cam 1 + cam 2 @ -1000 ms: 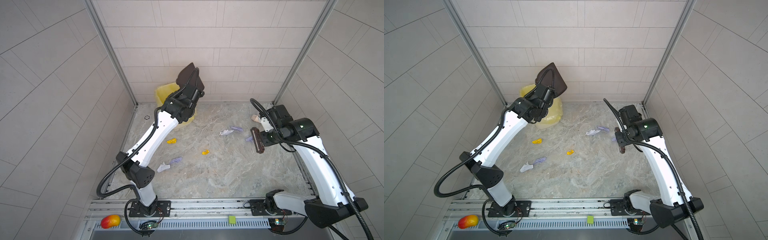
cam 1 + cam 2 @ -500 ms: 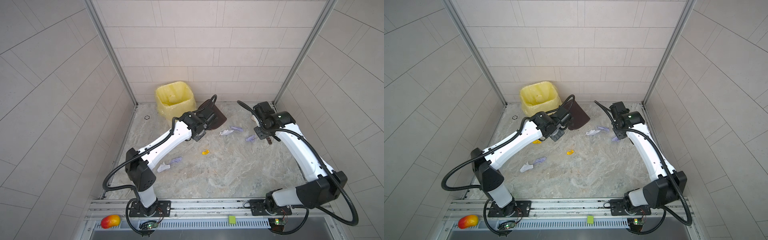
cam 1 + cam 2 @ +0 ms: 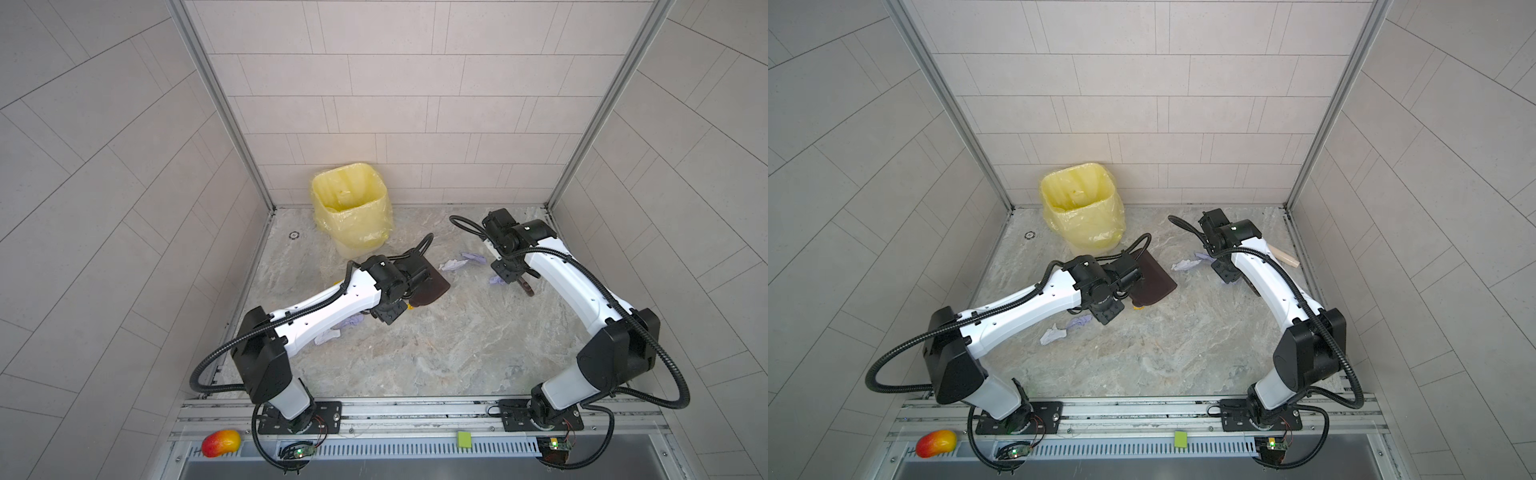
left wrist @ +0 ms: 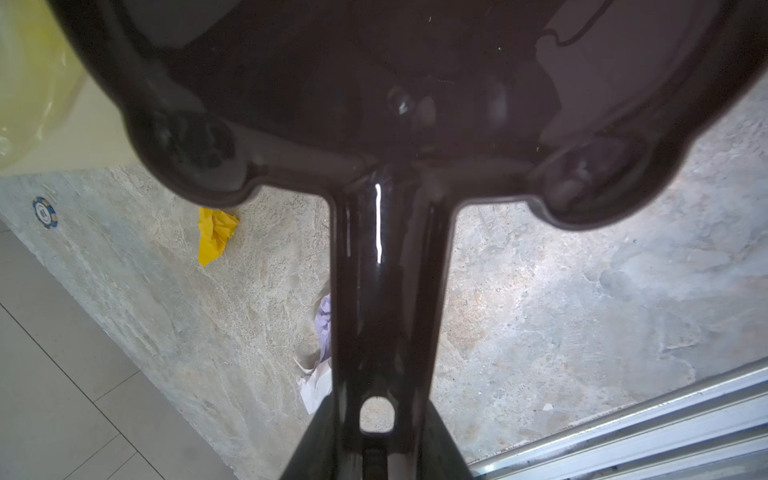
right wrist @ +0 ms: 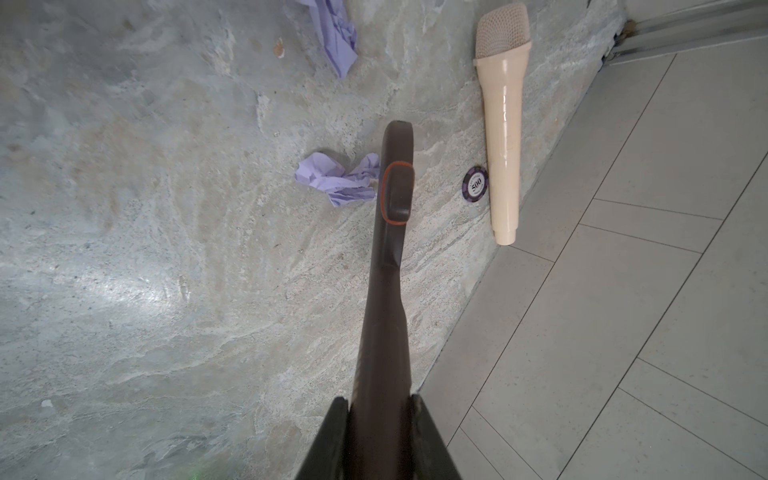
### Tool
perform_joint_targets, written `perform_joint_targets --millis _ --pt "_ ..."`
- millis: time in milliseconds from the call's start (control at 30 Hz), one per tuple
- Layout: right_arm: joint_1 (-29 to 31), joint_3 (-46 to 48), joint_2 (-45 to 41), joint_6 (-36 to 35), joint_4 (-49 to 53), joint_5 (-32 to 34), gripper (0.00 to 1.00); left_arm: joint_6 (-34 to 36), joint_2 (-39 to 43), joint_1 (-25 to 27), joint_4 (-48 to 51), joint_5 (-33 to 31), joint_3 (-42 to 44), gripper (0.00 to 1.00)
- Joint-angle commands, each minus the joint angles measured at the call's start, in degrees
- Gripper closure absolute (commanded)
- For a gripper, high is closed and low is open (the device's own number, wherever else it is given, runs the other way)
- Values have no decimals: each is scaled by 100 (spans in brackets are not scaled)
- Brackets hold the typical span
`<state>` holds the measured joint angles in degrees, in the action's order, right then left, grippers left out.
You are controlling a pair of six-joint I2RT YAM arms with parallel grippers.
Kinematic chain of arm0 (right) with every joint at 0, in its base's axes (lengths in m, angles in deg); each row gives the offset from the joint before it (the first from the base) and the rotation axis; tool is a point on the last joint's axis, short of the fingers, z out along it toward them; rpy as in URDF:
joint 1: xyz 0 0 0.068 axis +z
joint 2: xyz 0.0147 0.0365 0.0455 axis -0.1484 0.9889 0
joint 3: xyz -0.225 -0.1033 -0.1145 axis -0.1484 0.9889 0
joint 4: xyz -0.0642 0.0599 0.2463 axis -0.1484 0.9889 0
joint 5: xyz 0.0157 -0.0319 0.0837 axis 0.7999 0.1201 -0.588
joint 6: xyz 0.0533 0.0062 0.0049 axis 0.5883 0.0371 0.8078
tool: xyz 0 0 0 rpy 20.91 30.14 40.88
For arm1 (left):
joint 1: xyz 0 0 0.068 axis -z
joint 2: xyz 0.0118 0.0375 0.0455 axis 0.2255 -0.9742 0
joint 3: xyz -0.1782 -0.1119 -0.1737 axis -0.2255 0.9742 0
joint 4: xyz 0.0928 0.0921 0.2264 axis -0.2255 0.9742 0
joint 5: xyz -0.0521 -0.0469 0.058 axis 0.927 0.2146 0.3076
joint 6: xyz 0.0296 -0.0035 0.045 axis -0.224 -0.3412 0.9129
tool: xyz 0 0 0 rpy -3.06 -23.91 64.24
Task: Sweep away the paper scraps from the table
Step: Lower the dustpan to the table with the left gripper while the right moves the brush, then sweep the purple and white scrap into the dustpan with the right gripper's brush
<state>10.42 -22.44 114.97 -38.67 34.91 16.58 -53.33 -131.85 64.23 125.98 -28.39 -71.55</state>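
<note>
My left gripper is shut on the handle of a dark brown dustpan, which rests low over the middle of the table; in both top views the pan points toward the back right. A yellow paper scrap peeks out under it. My right gripper is shut on a brown brush, whose head sits right beside a lilac scrap. More scraps lie between the two tools and under my left arm. In the left wrist view a yellow scrap lies beside the handle.
A bin with a yellow liner stands at the back left. A beige toy microphone and a purple chip lie by the right wall. A mango toy and a green square sit beyond the front rail.
My left arm has swung the dustpan from above the bin down to the middle of the table. My right arm has moved left toward the middle and lowered the brush beside a lilac scrap.
</note>
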Motion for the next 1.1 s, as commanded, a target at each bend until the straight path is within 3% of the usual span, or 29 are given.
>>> perform_joint_targets --millis 0,300,367,633,833,1067 --pt "344 -108 98 114 552 20 100 -262 142 145 153 121 167 100" --pt "1460 -227 -178 488 1367 -670 100 -476 350 343 217 329 551 100" --pt "1595 -390 -209 552 1540 -537 100 -552 390 406 226 379 636 100" --pt "1626 -886 -33 71 1007 108 100 -833 526 624 168 577 926 100" --pt "1690 -978 440 -290 718 -20 100 -1016 677 745 99 746 1139 100" --pt "1941 -676 283 -655 724 -526 100 -1251 774 940 49 909 1292 100"
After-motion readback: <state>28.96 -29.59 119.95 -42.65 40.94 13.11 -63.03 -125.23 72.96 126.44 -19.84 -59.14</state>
